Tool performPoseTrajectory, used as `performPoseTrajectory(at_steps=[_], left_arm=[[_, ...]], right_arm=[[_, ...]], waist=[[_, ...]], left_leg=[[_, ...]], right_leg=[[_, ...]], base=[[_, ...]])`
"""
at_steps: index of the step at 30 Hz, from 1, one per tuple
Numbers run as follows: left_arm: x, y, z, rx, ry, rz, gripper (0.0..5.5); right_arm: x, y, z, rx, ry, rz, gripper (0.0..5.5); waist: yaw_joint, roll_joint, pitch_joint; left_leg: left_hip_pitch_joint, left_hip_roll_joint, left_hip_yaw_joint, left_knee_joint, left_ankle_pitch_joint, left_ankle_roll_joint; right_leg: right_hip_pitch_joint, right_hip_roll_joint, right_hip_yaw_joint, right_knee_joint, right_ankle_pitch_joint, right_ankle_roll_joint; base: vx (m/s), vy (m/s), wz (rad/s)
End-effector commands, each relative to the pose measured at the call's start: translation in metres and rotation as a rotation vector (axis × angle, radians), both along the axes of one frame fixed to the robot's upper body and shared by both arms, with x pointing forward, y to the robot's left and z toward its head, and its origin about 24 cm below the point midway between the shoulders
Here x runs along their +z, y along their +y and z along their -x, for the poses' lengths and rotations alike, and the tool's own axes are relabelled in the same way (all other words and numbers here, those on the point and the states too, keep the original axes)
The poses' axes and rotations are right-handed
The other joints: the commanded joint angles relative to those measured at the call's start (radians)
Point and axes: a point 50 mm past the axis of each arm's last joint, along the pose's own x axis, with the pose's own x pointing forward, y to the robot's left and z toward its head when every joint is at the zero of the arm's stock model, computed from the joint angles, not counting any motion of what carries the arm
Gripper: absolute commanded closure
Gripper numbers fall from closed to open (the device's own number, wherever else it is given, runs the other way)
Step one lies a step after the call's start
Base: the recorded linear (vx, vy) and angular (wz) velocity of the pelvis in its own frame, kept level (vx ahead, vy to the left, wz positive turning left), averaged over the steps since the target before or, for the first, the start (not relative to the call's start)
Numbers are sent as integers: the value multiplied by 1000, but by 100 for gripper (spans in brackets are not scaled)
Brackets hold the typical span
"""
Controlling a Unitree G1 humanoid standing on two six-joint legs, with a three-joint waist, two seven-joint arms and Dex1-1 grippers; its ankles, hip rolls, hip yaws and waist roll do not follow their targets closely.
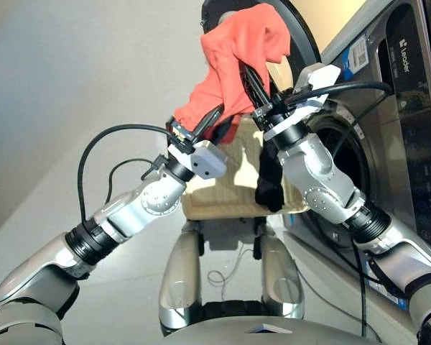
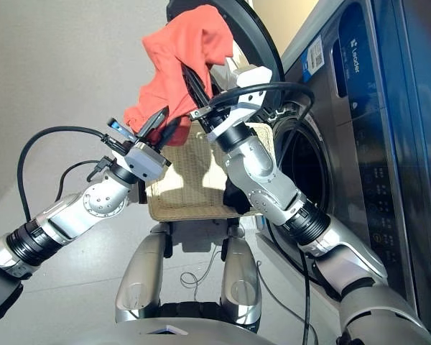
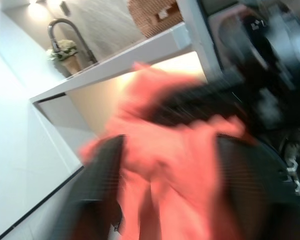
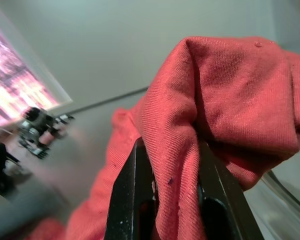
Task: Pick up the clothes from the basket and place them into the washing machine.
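Observation:
My right gripper [image 1: 244, 72] is raised high and shut on the orange-red cloth [image 1: 233, 57]. The cloth drapes over its fingers [image 4: 135, 200] and hangs in front of the open round door [image 2: 253, 43]. My left gripper [image 1: 211, 121] is open at the cloth's lower end, and in the left wrist view the cloth lies between its blurred fingers [image 3: 97, 175]. Below the arms sits the cream wicker basket [image 1: 215, 194], with a black cloth [image 1: 271, 183] along its right side. To the right, the washing machine [image 1: 399, 108] shows its drum opening [image 2: 309, 162].
The open door's dark ring stands up behind the lifted cloth. Black cables [image 1: 100, 144] loop from both wrists. A pale floor [image 1: 72, 86] stretches away to the left of the basket.

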Motion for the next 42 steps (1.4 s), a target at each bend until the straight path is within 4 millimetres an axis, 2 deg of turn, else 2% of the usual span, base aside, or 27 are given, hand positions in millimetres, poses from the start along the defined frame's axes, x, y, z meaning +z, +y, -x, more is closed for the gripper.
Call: performPoseTrajectory(at_steps=[1, 2, 3, 5, 7, 8, 11, 12, 15, 18, 19, 20, 22, 23, 24, 25, 26, 27, 29, 31, 33, 37, 39, 40, 42], left_arm=[[20, -18, 21, -140, -102, 116, 0], [20, -18, 21, -141, -101, 115, 0], [19, -20, 20, -144, -92, 134, 0], [19, -21, 21, -150, -87, 144, 0], [19, -23, 22, -173, -72, 173, 0], [19, -24, 22, -174, -72, 172, 0], [20, -27, 22, -207, -51, 187, 0], [20, -27, 22, -208, -51, 186, 0], [21, -28, 21, -220, -31, 209, 0], [21, -29, 18, -209, 0, 263, 0], [21, -29, 18, -209, 1, 263, 0], [23, -30, 16, -211, 20, 301, 0], [25, -30, 14, -211, 56, 379, 0], [25, -30, 14, -212, 57, 380, 0], [26, -33, 12, -239, 125, 470, 0], [26, -33, 12, -241, 126, 471, 0], [25, -36, 10, -283, 232, 579, 0], [24, -37, 9, -303, 274, 604, 0], [23, -39, 8, -329, 325, 640, 0], [18, -41, 5, -388, 456, 744, 0], [18, -41, 4, -412, 497, 792, 0], [15, -40, 4, -432, 546, 832, 0], [12, -35, 5, -419, 547, 822, 0], [12, -35, 5, -420, 545, 822, 0], [9, -32, 6, -414, 554, 831, 0]], right_arm=[[1, -15, -2, -132, -27, -140, 550], [1, -15, -2, -133, -27, -141, 550], [-13, -22, -8, -222, 33, -179, 550], [-19, -27, -11, -271, 60, -204, 550], [-38, -37, -22, -397, 153, -263, 550], [-38, -37, -23, -397, 152, -264, 550], [-55, -55, -36, -543, 250, -295, 550], [-55, -55, -37, -543, 249, -296, 550], [-72, -66, -43, -625, 329, -289, 550], [-102, -75, -42, -696, 467, -332, 550], [-102, -75, -42, -695, 467, -332, 550], [-117, -78, -40, -721, 530, -328, 550], [-131, -79, -36, -738, 587, -345, 550], [-131, -80, -36, -738, 587, -345, 550], [-144, -83, -33, -770, 650, -356, 550], [-144, -84, -33, -770, 649, -356, 550], [-156, -89, -30, -814, 720, -410, 550], [-161, -92, -30, -839, 749, -436, 550], [-162, -95, -31, -854, 769, -478, 550], [-168, -107, -33, -928, 835, -541, 550], [-167, -117, -35, -961, 845, -545, 550], [-159, -134, -40, -1019, 837, -536, 550], [-148, -156, -43, -1085, 800, -527, 550], [-147, -156, -43, -1085, 798, -527, 550], [-137, -173, -45, -1133, 771, -541, 550]], waist=[[16, 4, -79], [17, 3, -79], [15, 8, -78], [16, 10, -78], [18, 17, -78], [19, 16, -78], [23, 21, -77], [23, 21, -76], [28, 23, -75], [34, 29, -73], [33, 29, -73], [34, 30, -71], [34, 31, -69], [33, 32, -69], [35, 33, -66], [34, 34, -66], [35, 35, -60], [34, 35, -57], [35, 37, -51], [40, 46, -37], [43, 50, -23], [47, 60, 6], [43, 70, 10], [43, 71, 10], [44, 74, 10]], left_leg=[[19, -24, 35, -26, 5, -15], [19, -24, 35, -26, 5, -15], [17, -26, 32, -24, 4, -14], [16, -27, 31, -23, 3, -13], [14, -30, 28, -22, 1, -11], [14, -31, 27, -22, 1, -11], [11, -35, 24, -20, 0, -11], [10, -35, 24, -20, 0, -11], [10, -36, 21, -21, 0, -11], [8, -41, 17, -21, 1, -12], [9, -41, 17, -22, 1, -12], [8, -43, 15, -24, 3, -13], [8, -44, 12, -29, 5, -13], [8, -44, 12, -29, 5, -13], [5, -45, 10, -28, 6, -12], [4, -45, 10, -28, 6, -12], [-1, -47, 6, -24, 6, -12], [-2, -47, 4, -23, 5, -13], [-4, -48, 3, -22, 5, -13], [-14, -48, -1, -20, 6, -14], [-21, -46, -3, -18, 8, -16], [-44, -45, -3, 3, 4, -18], [-86, -46, -5, 29, -1, -21], [-92, -46, -4, 34, -2, -21], [-133, -44, -1, 58, -9, -23]], right_leg=[[-77, -27, 11, 95, -6, 27], [-77, -27, 11, 95, -6, 27], [-78, -29, 10, 95, -5, 27], [-77, -30, 8, 94, -5, 28], [-76, -32, 7, 92, -6, 28], [-76, -32, 7, 92, -6, 28], [-73, -37, 1, 88, -5, 28], [-72, -36, 1, 87, -5, 28], [-69, -39, -2, 84, -3, 30], [-69, -41, -5, 85, -3, 29], [-69, -41, -5, 85, -3, 29], [-68, -43, -7, 84, -3, 29], [-69, -44, -7, 84, -2, 28], [-69, -44, -7, 84, -3, 28], [-70, -46, -9, 85, -3, 27], [-71, -46, -9, 85, -3, 27], [-74, -46, -10, 88, -3, 25], [-75, -45, -10, 89, -5, 24], [-76, -44, -9, 90, -5, 23], [-82, -41, -11, 89, -7, 21], [-89, -38, -9, 93, -8, 19], [-111, -33, -3, 110, -15, 14], [-158, -27, 3, 142, -23, 9], [-164, -27, 4, 146, -24, 8], [-202, -24, 10, 161, -26, 5]], base=[[0, 0, 0], [0, 0, 0], [0, 0, 0], [0, 0, 0], [0, 0, 0], [0, 0, 0], [0, 0, 0], [0, 0, 0], [0, 0, 0], [0, 0, 0], [0, 0, 0], [0, 0, 0], [0, 0, 0], [0, 0, 0], [0, 0, 0], [0, 0, 0], [0, 0, 0], [0, 0, 0], [0, 0, 0], [0, 0, 0], [0, 0, 0], [0, 0, 0], [0, 0, 0], [0, 0, 0], [0, 0, 0]])
